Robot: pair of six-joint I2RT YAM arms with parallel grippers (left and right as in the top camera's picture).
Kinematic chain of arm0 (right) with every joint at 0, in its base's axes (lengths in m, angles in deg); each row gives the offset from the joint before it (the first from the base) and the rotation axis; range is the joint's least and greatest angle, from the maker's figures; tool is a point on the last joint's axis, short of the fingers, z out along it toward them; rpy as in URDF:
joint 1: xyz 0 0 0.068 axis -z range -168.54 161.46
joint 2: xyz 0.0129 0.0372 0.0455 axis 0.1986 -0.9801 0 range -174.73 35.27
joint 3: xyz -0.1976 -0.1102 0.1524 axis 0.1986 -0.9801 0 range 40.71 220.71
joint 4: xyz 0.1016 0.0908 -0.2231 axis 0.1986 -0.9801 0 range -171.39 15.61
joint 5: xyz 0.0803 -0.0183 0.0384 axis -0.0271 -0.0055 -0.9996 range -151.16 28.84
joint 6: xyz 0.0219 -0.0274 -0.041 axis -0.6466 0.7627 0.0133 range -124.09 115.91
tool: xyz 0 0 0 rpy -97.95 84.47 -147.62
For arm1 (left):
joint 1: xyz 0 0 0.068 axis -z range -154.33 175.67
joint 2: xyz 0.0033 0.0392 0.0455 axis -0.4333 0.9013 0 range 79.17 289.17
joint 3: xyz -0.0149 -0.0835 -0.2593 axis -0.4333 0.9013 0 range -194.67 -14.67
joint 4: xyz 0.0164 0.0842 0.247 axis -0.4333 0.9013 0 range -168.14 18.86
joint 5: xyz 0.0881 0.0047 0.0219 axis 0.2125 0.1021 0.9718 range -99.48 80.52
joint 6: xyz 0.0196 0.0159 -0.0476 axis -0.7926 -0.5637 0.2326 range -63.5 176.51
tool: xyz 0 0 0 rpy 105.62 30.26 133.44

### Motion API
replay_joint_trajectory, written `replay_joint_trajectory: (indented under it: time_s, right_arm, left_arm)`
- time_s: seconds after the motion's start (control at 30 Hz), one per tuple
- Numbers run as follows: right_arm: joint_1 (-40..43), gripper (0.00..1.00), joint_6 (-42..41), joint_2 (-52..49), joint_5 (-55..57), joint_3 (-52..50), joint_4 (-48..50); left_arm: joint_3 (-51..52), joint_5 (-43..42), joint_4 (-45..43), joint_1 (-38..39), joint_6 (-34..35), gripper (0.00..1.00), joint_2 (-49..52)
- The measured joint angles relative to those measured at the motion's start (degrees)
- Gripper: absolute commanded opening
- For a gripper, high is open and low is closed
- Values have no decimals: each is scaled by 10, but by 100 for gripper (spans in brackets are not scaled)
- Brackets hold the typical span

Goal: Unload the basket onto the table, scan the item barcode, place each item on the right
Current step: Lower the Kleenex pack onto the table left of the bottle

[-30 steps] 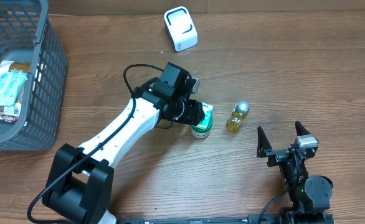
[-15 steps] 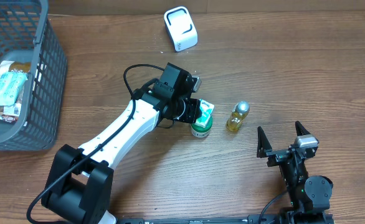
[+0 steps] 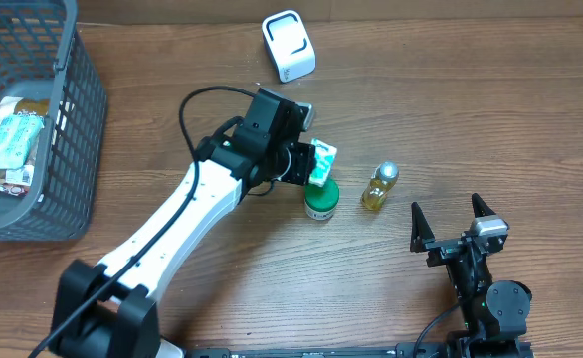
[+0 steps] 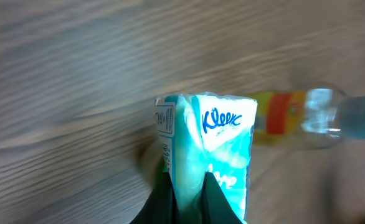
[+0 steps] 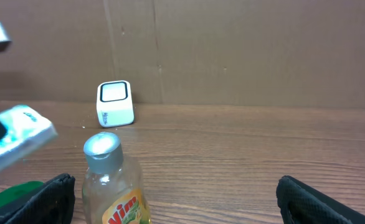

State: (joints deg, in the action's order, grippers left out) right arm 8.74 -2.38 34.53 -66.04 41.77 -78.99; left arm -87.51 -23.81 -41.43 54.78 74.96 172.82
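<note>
seen from overhead on one wooden table (image 3: 490,109): two robot arms, the white left arm (image 3: 187,214) and the black right arm (image 3: 476,273); one tissue pack (image 3: 320,161); one green-topped tub (image 3: 321,204); one small bottle (image 3: 379,187) with a silver cap; one white scanner (image 3: 289,45); and one grey basket (image 3: 78,109) holding at least two packets (image 3: 18,139), their full number hidden by the mesh wall
</note>
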Motion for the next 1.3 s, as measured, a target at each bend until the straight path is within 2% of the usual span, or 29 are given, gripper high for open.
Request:
replay_joint_trajectory:
  time_s: [0.23,0.43,0.63,0.77,1.03,1.13,1.3]
  right_arm:
    - [0,100,0,0,0,0,0]
    - [0,100,0,0,0,0,0]
    - [0,100,0,0,0,0,0]
    - [0,100,0,0,0,0,0]
    - [0,100,0,0,0,0,0]
    - [0,100,0,0,0,0,0]
    - [0,100,0,0,0,0,0]
  left_arm:
    - [-4,160,99,2,0,4,-6]
    - [-4,314,147,29,11,4,12]
    - [-4,460,175,70,30,4,84]
    - [-4,522,181,84,35,4,138]
    - [-4,571,182,90,61,5,201]
    - [-4,573,181,91,70,11,201]
    - [-4,569,181,91,76,13,201]
